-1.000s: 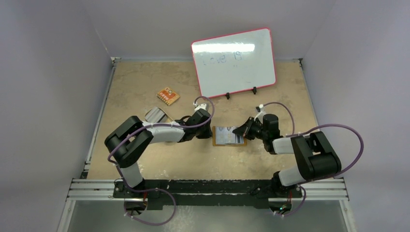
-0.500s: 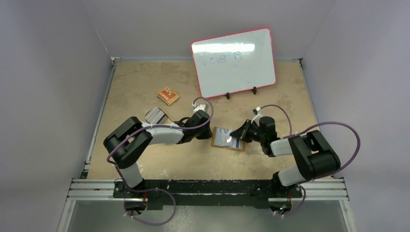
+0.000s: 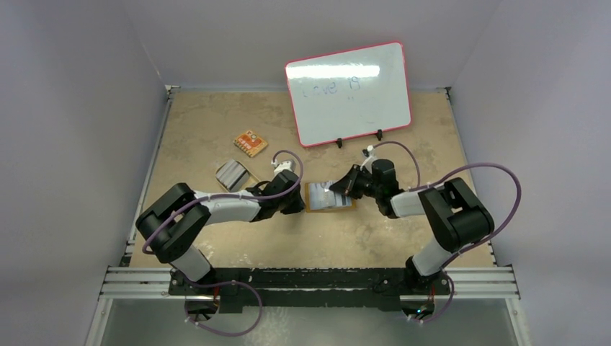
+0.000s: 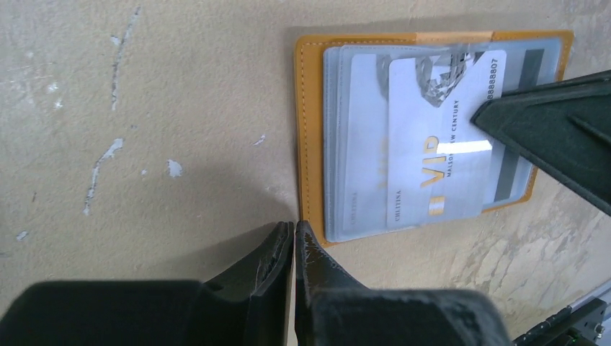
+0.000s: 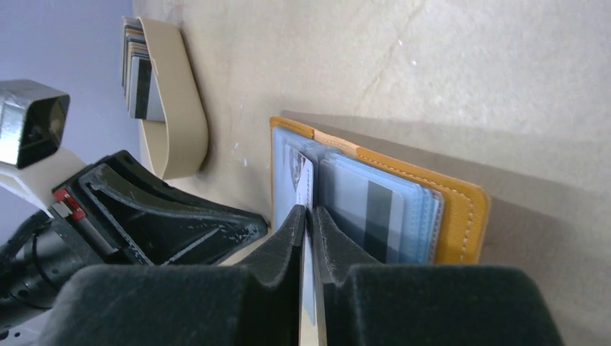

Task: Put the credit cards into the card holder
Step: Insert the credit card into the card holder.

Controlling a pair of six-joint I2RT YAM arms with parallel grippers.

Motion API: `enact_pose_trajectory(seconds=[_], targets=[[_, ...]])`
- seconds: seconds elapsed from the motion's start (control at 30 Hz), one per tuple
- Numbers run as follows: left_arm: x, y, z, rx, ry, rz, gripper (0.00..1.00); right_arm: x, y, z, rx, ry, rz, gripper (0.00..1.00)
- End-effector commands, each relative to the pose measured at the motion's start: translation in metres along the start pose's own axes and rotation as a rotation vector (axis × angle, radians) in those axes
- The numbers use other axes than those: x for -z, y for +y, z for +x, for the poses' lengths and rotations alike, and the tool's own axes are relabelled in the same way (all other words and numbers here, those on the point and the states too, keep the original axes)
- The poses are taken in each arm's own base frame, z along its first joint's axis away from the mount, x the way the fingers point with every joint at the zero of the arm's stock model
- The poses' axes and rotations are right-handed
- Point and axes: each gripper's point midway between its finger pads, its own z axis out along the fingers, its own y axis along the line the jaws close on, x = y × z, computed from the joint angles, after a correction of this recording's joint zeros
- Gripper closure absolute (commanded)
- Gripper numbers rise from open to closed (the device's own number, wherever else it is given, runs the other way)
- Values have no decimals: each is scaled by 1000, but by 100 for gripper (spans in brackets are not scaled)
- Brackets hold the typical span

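Judging from the open card holder (image 4: 308,108), one credit card (image 4: 432,144) was part-sleeved, pinched in the right gripper (image 5: 310,213), left gripper (image 4: 294,228) jaws pinching the holder's edge, more cards (image 5: 140,72) left in the upper-left dish (image 5: 180,108).

Table (image 3: 216,122): beige, marbled top; the left wrist view shows pale chips and scratches in the surface (image 4: 108,155).

Whiteboard (image 3: 349,94): red-framed, standing at the far side of the table on two small black feet (image 3: 339,143) and leaning back. Faint writing near its upper edge reads 'Love 19'.

Orange patterned square (image 3: 250,143): lies flat, turned at an angle, left of the whiteboard and well apart from it.

Tan oval dish (image 5: 176,108): on the table near the patterned square, on its near side and not touching it.

Enclosure walls (image 3: 86,108): plain grey-lilac on three sides.

Aluminium rail (image 3: 310,282): runs along the table's near edge.
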Motion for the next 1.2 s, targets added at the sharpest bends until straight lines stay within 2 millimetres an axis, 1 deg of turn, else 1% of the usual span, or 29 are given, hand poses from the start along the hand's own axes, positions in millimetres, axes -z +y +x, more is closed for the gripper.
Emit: enact_pose_trajectory(seconds=[0.0, 0.03, 0.13, 0.2, 0.27, 0.33, 0.47, 0.53, 0.67, 0.73, 0.87, 1.03, 1.17], targets=[[3, 27, 12, 14, 35, -78, 94, -9, 14, -17, 27, -37, -8, 87], [3, 26, 11, 14, 34, -70, 94, -9, 13, -16, 35, -29, 7, 83], [4, 21, 11, 14, 36, -47, 94, -3, -2, -15, 71, -8, 113, 73], [4, 16, 10, 14, 38, -29, 94, 2, -8, -19, 115, 1, 178, 65], [5, 12, 9, 17, 39, -12, 95, 8, -12, -22, 142, 9, 232, 60], [5, 6, 7, 21, 38, 13, 94, 12, -15, -22, 155, 25, 264, 58], [4, -6, 5, 44, 44, 65, 94, 12, -14, -17, 154, 56, 262, 58], [2, -9, 4, 49, 42, 75, 94, 10, -12, -13, 150, 64, 254, 57], [1, -10, 3, 43, 42, 77, 94, 4, -17, -5, 138, 81, 267, 57], [1, -9, 3, 39, 39, 77, 94, -1, -16, 0, 136, 93, 259, 57], [0, -10, 3, 39, 37, 84, 94, -10, -6, 10, 141, 115, 233, 57], [-4, -13, 2, 29, 43, 86, 94, -13, 13, 20, 134, 128, 163, 57], [-7, -15, 0, 17, 45, 84, 95, -16, 23, 31, 97, 155, 107, 57]])
